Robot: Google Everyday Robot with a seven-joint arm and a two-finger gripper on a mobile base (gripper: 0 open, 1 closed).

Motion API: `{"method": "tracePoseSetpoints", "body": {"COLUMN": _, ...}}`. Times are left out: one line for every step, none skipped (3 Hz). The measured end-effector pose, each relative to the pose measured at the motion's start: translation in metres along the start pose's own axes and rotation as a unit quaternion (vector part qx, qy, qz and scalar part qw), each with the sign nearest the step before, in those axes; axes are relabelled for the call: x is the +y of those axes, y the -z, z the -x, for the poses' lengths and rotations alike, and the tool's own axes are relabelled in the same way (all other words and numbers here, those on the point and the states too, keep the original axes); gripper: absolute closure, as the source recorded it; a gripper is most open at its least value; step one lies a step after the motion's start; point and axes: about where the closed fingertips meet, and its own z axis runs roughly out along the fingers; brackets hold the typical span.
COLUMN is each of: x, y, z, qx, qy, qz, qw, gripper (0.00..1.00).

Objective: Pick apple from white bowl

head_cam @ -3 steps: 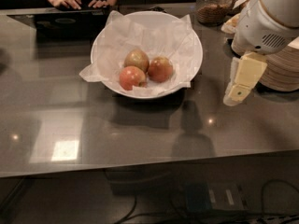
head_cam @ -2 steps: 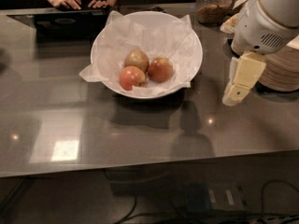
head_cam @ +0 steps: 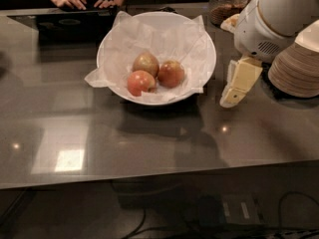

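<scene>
The white bowl [head_cam: 202, 41] lined with crinkled white paper stands on the grey counter at the middle back. Three apples lie in it. The deep dull red apple [head_cam: 171, 73] is on the right, touching a yellow-tan apple [head_cam: 145, 62] behind it on the left and near a paler pink-red apple [head_cam: 140, 82] at the front. My gripper [head_cam: 232, 98], cream-coloured and pointing down and left, hangs just right of the bowl's rim, above the counter. It holds nothing and is apart from the apples.
A stack of beige disposable bowls [head_cam: 298, 66] stands at the right edge, behind my arm [head_cam: 271, 21]. A glass jar [head_cam: 225, 4] is at the back. A person's hands [head_cam: 75, 1] rest at a dark laptop [head_cam: 70, 23] at the back left.
My gripper has moved a little to the left, closer to the bowl's right rim. The bowl and apples have not moved.
</scene>
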Motion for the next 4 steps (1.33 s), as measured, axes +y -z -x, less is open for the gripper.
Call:
{"method": "tracePoseSetpoints", "body": {"x": -0.023, "y": -0.025, "z": 0.020, "qx": -0.035, "qy": 0.020, "qz": -0.005, "qw": 0.9992, "gripper": 0.00}}
{"method": "tracePoseSetpoints", "body": {"x": -0.040, "y": -0.044, "z": 0.037, "qx": -0.067, "qy": 0.036, "qz": 0.003, "qw": 0.9971, "gripper": 0.00}}
{"method": "tracePoseSetpoints", "body": {"x": -0.059, "y": -0.052, "z": 0.047, "qx": -0.101, "qy": 0.046, "qz": 0.014, "qw": 0.9937, "gripper": 0.00}}
{"method": "tracePoseSetpoints", "body": {"x": -0.096, "y": -0.029, "z": 0.069, "qx": -0.124, "qy": 0.081, "qz": 0.021, "qw": 0.9888, "gripper": 0.00}}
